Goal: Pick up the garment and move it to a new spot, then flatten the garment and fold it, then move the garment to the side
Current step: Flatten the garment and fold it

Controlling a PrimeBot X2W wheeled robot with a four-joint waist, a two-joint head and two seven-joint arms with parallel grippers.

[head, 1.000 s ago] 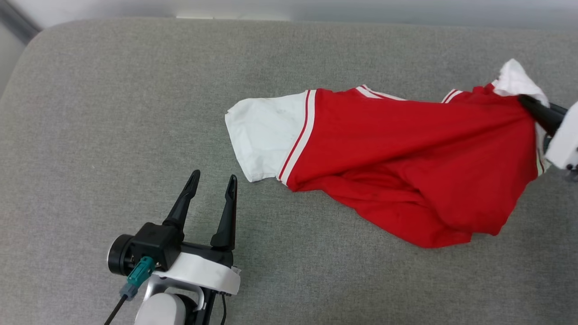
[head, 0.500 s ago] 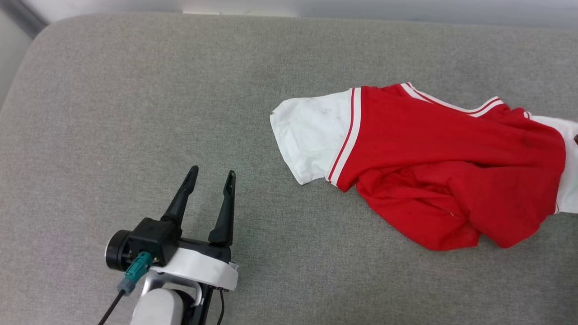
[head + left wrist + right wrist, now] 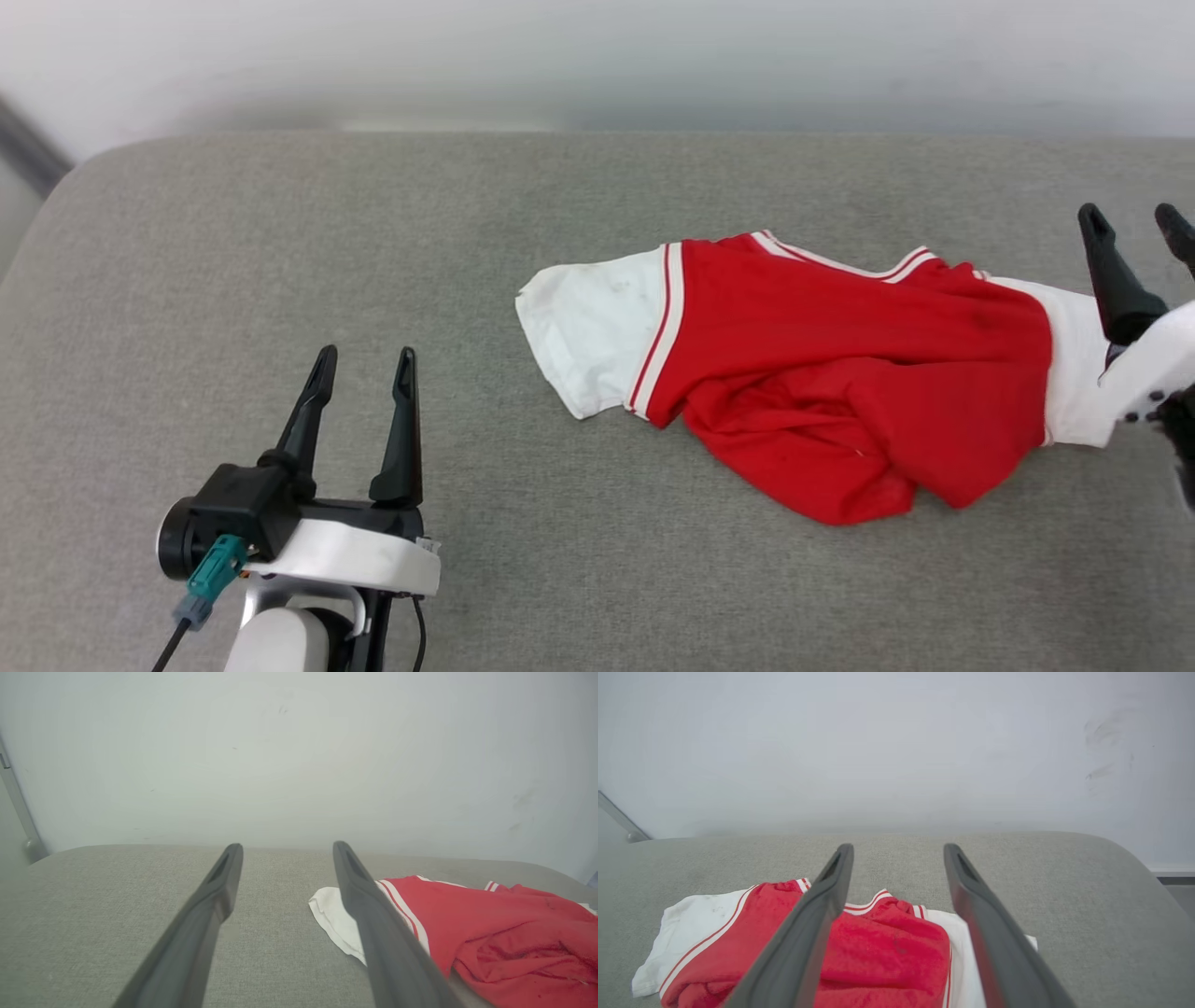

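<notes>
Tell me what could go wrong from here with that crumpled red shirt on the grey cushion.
The garment lies bunched, its red body folded over itself, so a pinch there might catch several layers and hinder flattening. The open right gripper hangs by the nearest white sleeve; lowering carelessly might drag it.

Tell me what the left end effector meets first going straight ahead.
Probably nothing nearby: the left end effector points over bare cushion toward the wall; the shirt lies to its right.

Bare indoor room, more like a staged test corner than a lived-in home: wide grey fabric-covered cushion (image 3: 597, 579) with rounded corners, set before a plain white wall (image 3: 299, 765), faint scuff marks (image 3: 1104, 732), grey rail (image 3: 17, 807) at one side.
</notes>
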